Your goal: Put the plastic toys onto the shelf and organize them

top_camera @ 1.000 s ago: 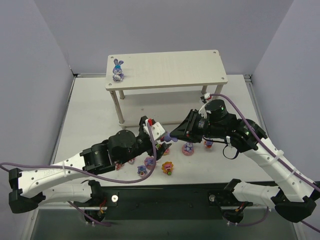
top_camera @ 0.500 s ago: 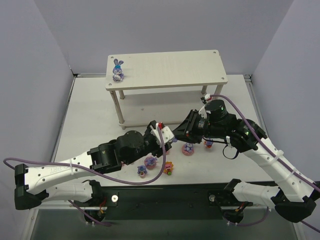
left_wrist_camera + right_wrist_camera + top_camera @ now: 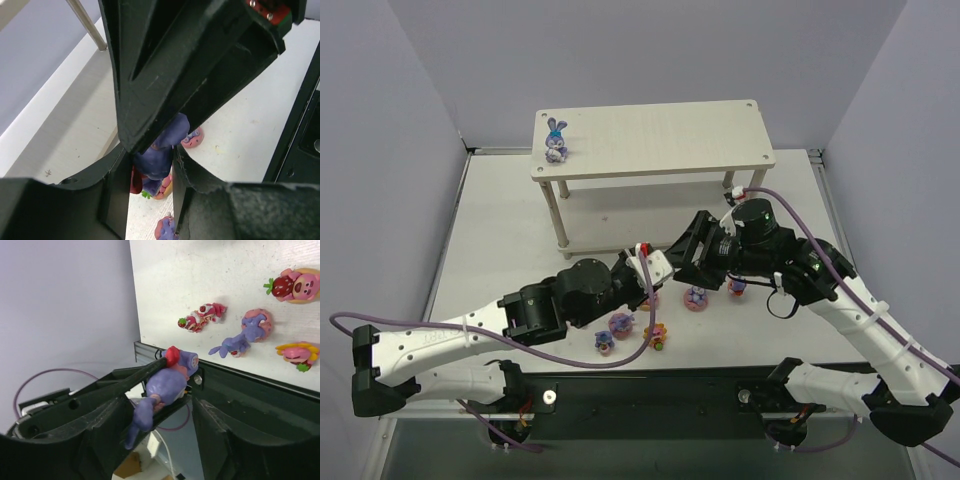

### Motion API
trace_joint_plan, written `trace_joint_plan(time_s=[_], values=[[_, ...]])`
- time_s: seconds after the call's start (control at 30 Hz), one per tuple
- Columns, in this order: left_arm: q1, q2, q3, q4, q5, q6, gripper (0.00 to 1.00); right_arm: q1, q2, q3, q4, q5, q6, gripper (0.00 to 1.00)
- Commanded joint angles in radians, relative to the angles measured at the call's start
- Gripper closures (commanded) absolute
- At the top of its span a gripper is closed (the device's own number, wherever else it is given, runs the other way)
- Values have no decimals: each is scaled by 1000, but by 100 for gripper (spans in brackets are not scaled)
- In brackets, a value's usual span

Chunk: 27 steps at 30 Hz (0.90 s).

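A purple-blue bunny [image 3: 167, 382] hangs in the air between the two grippers. My left gripper [image 3: 150, 172] is shut on the bunny [image 3: 157, 160], its fingers pressing both sides. My right gripper [image 3: 160, 407] stands open around it, jaws apart from the toy. In the top view both grippers meet above the table's middle, left gripper [image 3: 655, 268] and right gripper [image 3: 682, 260]. The pale wooden shelf [image 3: 660, 135] stands at the back with one bunny [image 3: 556, 141] at its left end. Other plastic toys lie on the table: bunnies [image 3: 696, 297] [image 3: 621, 323] [image 3: 605, 343] and a cake piece [image 3: 656, 335].
More toys show in the right wrist view: a strawberry piece [image 3: 295, 286], a pink-red piece [image 3: 202, 316], a lying bunny on a pink base [image 3: 245, 337] and a yellow-pink piece [image 3: 296, 352]. The black base rail [image 3: 650, 395] runs along the near edge. Shelf legs [image 3: 561, 222] stand behind.
My left gripper moved right up to the right gripper and shut on the bunny. The right gripper's jaws spread apart, letting go of it.
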Motion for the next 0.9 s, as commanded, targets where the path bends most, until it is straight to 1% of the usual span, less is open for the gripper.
trace_joint_plan(time_s=[0.0,0.1,0.17,0.23,0.27,0.33,0.4,0.57,0.6,0.7,0.83,0.87], values=[[6,-30,72,46,0,-53,100,6,-26,42,-6,15,-60,35],[8,-47,87,37,15,-93,100,7,-35,68,-5,40,-109,29],[14,-57,96,23,37,-133,100,19,-56,86,19,75,-192,27],[25,-65,116,12,92,-193,100,36,-86,89,46,99,-288,26],[29,-68,125,3,115,-211,100,41,-99,86,88,95,-327,26],[35,-70,151,-5,173,-268,100,47,-125,85,121,97,-377,26],[38,-70,167,-6,205,-312,100,52,-146,74,185,72,-436,26],[38,-57,217,-17,252,-368,100,62,-219,8,380,-5,-489,27],[40,-57,223,-17,256,-377,100,64,-225,-2,394,-23,-500,28],[40,-42,240,-18,275,-389,100,88,-212,13,376,-31,-561,30],[41,-31,248,-17,285,-394,100,138,-175,54,311,26,-649,35],[40,-31,248,-15,288,-395,100,145,-170,59,305,34,-663,37]])
